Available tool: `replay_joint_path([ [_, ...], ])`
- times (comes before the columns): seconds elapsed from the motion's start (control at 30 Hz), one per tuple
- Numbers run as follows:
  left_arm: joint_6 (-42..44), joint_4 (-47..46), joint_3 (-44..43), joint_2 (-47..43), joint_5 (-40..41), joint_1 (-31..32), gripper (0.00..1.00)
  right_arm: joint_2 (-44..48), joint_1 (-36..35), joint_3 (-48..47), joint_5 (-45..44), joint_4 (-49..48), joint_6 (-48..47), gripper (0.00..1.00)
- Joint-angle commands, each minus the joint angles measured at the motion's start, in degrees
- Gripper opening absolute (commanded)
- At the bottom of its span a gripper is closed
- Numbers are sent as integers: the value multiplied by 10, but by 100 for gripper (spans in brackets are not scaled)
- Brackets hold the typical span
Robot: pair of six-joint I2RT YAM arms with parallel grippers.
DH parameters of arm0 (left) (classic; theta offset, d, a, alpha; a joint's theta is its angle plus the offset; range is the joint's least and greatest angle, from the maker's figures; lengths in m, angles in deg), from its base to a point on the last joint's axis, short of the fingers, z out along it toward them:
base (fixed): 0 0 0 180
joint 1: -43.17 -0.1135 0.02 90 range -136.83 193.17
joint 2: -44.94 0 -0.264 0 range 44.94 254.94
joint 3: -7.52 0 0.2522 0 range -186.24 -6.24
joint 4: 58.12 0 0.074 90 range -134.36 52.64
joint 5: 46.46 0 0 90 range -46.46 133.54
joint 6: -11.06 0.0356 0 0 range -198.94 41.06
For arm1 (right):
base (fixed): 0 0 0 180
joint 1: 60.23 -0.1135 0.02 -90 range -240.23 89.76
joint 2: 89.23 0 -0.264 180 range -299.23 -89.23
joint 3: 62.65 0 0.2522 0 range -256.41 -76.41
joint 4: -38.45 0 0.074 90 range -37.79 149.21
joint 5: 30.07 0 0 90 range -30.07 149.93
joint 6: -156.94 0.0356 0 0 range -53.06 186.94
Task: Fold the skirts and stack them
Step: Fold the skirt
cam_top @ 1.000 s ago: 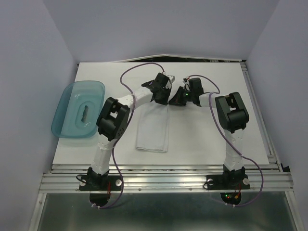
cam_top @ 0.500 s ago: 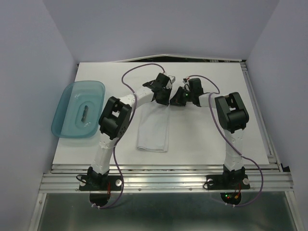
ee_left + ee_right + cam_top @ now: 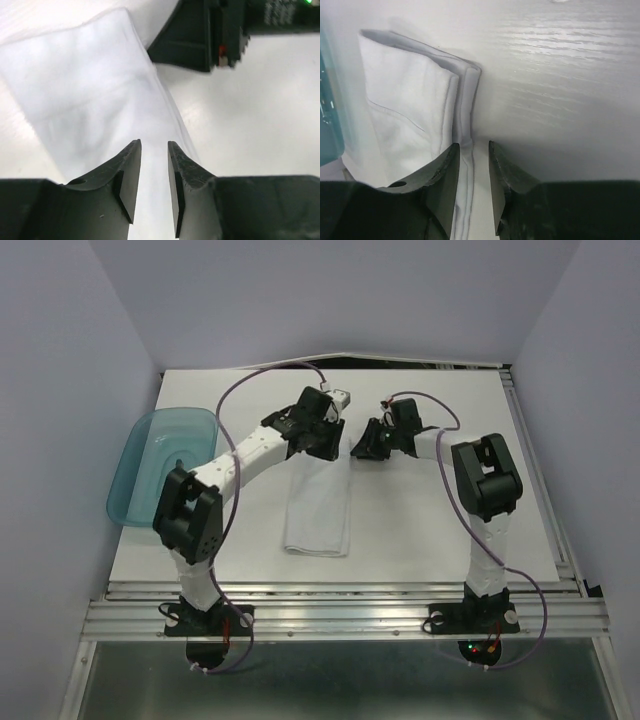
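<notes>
- Swung leftward since a second ago, elbow of left arm [image 3: 250, 450] now above teal tray [image 3: 135, 480] at left edge of worktop [image 3: 440, 530]; both jaws parted from shut.
- Blurred white print on housing of right gripper [image 3: 472, 149], caught in left wrist view, unreadable.
- Left gripper [image 3: 153, 150] released, poised over skirt [image 3: 318, 510], nothing between fingers.
- Right gripper likewise released, over skirt's right fold edge.
- Lies mid-worktop as one long folded strip.
- Layered folds plain only in right wrist view.
</notes>
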Motion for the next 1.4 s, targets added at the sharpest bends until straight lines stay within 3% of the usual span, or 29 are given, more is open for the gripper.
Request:
replay_joint_path([
  [0.0, 30, 46, 81, -126, 8, 34, 36, 44, 5, -4, -61, 97, -36, 38],
  [0.1, 47, 54, 194, -186, 8, 87, 34, 91, 5, 24, -39, 115, -32, 41],
  [0.33, 19, 3, 301, -247, 12, 196, 34, 173, 0, 148, 53, 62, 7, 36],
  [0.6, -43, 15, 269, -175, 50, 250, 34, 229, -41, 240, 48, 15, 11, 33],
  [0.9, -45, 24, 253, -120, 127, 257, 30, 206, -41, 230, 30, 33, 9, 33],
  [1.27, -41, 24, 255, -121, 144, 257, 33, 192, -52, 254, 87, 7, 45, 30],
  [1.37, -38, 24, 255, -115, 137, 256, 27, 195, -52, 262, 93, -10, 51, 30],
])
